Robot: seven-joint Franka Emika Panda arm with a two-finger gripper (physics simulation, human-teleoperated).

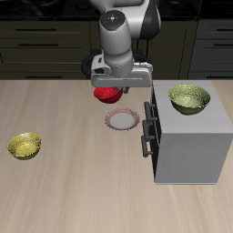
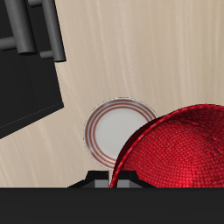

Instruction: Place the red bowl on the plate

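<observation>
The red bowl [image 1: 108,93] hangs in the air, tilted, a little behind and above the plate [image 1: 121,119]. My gripper [image 1: 113,86] is shut on the bowl's rim. In the wrist view the red bowl [image 2: 182,150] fills much of the frame, its textured inside facing the camera, and it overlaps part of the plate [image 2: 110,131] lying on the wooden table below. The plate has a whitish centre and a reddish-brown rim, with nothing on it.
A grey cabinet [image 1: 191,144] with dark handles stands right beside the plate; its dark front [image 2: 26,83] is close in the wrist view. One yellow-green bowl [image 1: 188,97] sits on the cabinet's top. Another yellow-green bowl [image 1: 25,145] lies far off on the table.
</observation>
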